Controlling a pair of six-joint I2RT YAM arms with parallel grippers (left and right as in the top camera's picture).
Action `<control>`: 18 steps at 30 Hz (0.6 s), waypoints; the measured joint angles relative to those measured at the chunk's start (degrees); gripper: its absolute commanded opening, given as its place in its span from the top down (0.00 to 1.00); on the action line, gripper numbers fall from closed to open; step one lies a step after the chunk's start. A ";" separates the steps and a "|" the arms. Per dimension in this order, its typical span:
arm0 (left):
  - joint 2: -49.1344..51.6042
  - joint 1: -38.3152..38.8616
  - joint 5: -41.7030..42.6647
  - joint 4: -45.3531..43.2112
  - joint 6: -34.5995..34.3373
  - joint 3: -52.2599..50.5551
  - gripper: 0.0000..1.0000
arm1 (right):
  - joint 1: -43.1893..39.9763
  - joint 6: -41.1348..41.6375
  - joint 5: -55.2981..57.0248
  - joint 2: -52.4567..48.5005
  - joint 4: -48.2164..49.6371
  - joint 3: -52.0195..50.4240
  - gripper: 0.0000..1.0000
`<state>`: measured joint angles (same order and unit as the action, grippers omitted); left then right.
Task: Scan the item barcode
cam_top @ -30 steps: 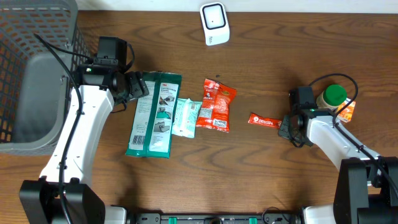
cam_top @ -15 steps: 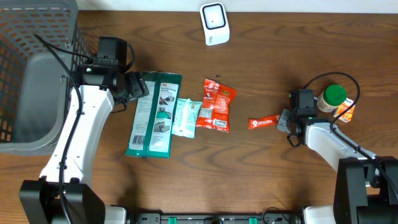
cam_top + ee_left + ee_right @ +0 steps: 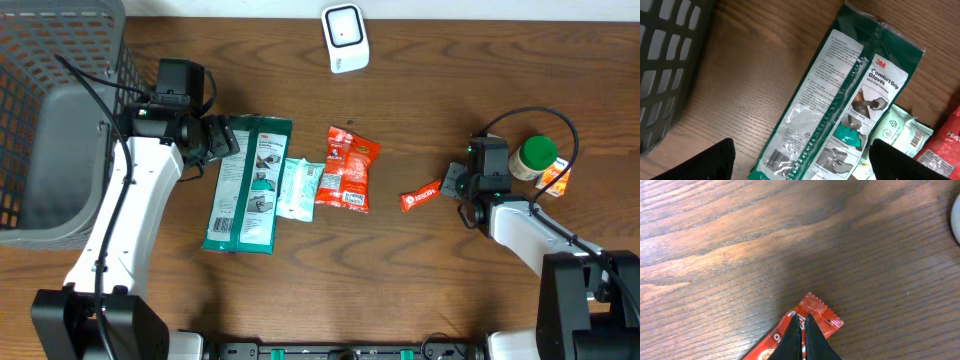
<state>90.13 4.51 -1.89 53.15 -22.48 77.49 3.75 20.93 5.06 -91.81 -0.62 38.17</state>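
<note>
The small red foil sachet (image 3: 421, 196) is clamped at one end by the right gripper (image 3: 452, 184), on the right of the brown wooden table (image 3: 420, 280) and well apart from the white scanner (image 3: 345, 38). The left gripper (image 3: 222, 137) is held spread at the green glove packet (image 3: 250, 190), near the grey mesh basket (image 3: 90, 40), whose contents cannot be told.

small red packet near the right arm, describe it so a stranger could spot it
On the wooden table's right half, find the green-capped bottle; the right gripper is just left of it. Its shut tips pinch the small red packet, a slim slanted strip. The other red bag, mid-table, is far bigger and lies beside other packs.
</note>
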 measured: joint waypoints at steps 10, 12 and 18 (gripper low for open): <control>0.00 0.00 0.02 0.00 0.00 0.00 0.14 | 0.00 1.25 -0.13 0.02 -5.84 -0.02 0.99; 0.00 0.00 0.02 0.00 0.00 0.00 0.14 | 0.00 2.19 -0.15 0.02 -8.11 -0.07 0.99; 0.00 0.00 0.00 0.00 0.00 0.00 0.14 | 0.02 5.84 0.02 0.46 -10.21 0.09 0.99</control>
<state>90.13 4.51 -1.89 53.15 -22.48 77.49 3.77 26.76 5.08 -91.35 -10.83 38.26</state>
